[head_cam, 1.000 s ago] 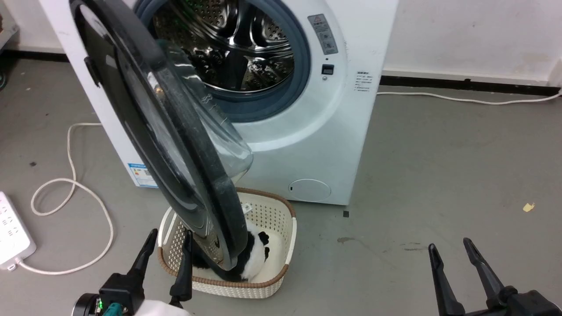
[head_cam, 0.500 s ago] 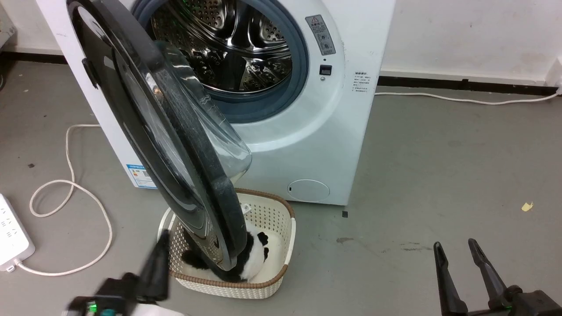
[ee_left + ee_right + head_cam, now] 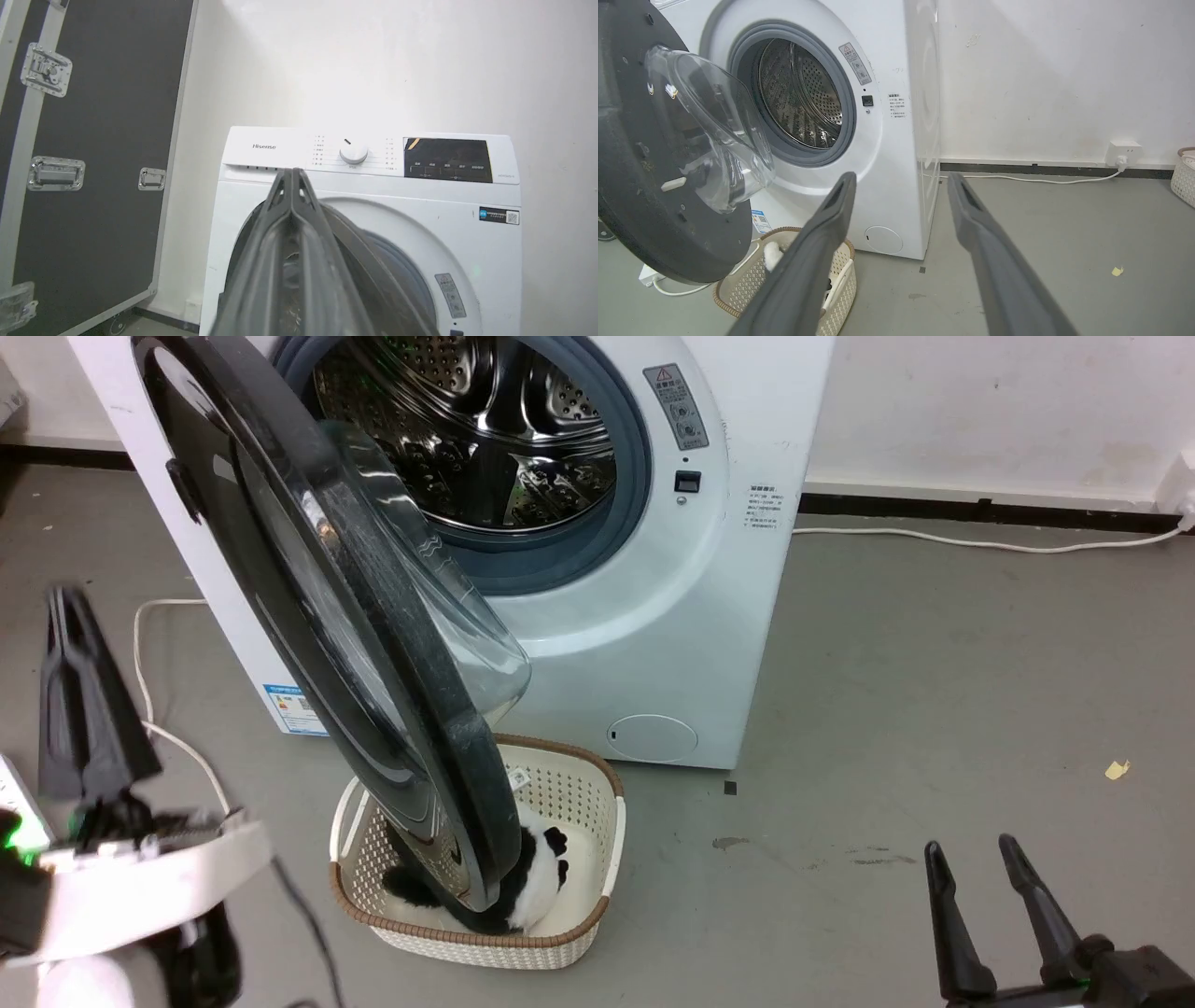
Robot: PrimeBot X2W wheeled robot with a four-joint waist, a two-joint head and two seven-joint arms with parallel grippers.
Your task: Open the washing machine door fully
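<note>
The Hisense washing machine (image 3: 728, 616) takes up the upper middle of my head view, white and standing against a pale wall. Its steel drum (image 3: 467, 429) is exposed inside a grey rubber ring. In the left wrist view a black flight case (image 3: 93, 140) with metal latches stands at the left of the frame, beside the machine.

The washing machine door (image 3: 327, 616) hangs from its hinge side at the upper left of the head view. It is swung well out from the front, and I see it almost edge-on. The clear glass bowl faces right, toward the drum. In the right wrist view the door (image 3: 644, 186) sits at the left edge with its dark inner face toward me.

A cream woven basket (image 3: 611, 821) with a brown rim sits on the grey floor at the lower middle. In this view the door's bottom edge overlaps it.

My left gripper (image 3: 65, 602) is at the left edge of the head view, clear of the door. Its 2 fingers are pressed together and hold nothing. My right gripper (image 3: 969, 845) is at the lower right, jaws apart and empty.

A black-and-white plush item (image 3: 546, 877) lies in the basket. The round white filter flap (image 3: 652, 738) is low on the machine's front. A small yellow scrap (image 3: 1116, 769) lies on the floor at the right.
</note>
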